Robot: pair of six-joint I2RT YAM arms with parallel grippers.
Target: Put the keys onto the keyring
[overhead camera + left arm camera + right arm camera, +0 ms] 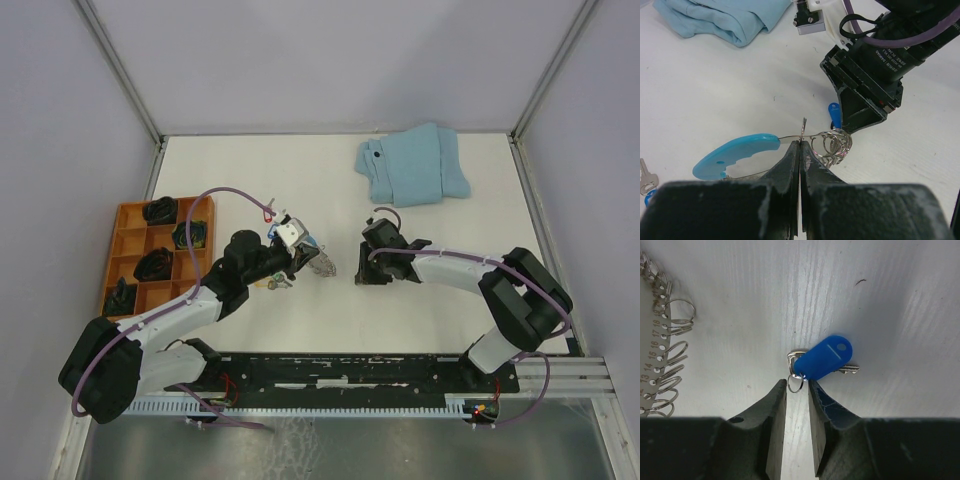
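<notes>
The keyring is pinched by the left hand; the key, thin-ringed, could be missed by the parted right hand.

Place: pretty clearly a robotics lab test cell, nobody's home or kitchen
Enclosure: plain pale walls boxed in by metal frame posts
Bench: white table with a black mounting rail along the near edge
Hardware: left arm and right arm bolted there, purple cables looping loose
Storage: orange compartment tray holding black bits
</notes>
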